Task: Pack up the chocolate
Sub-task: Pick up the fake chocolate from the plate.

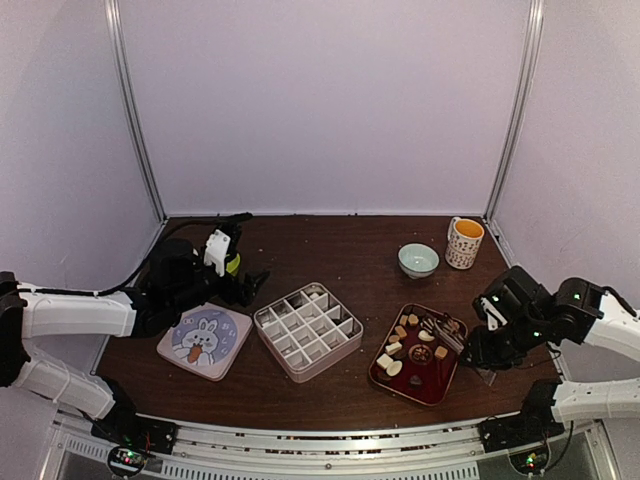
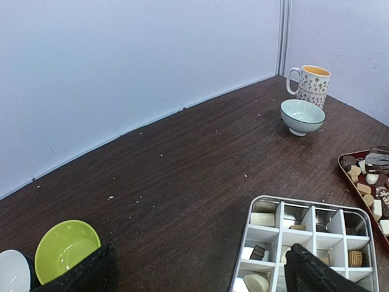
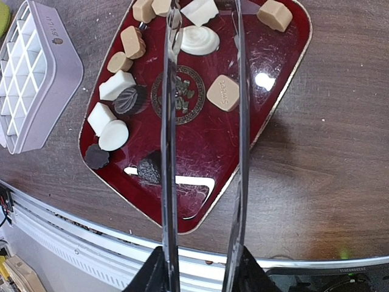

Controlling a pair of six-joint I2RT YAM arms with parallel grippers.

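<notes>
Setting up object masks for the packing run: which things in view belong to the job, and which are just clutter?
Job: chocolates, red tray, divided box, bunny lid, tongs.
Lying about: mug, pale bowl, green bowl, white bowl.

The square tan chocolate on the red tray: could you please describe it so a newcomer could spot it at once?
Find the red tray by the right arm, then the round gold emblem at its centre. Just right of it in the right wrist view lies the square tan chocolate with stamped lettering. The other pieces crowd the left side and far end; it lies alone.
</notes>
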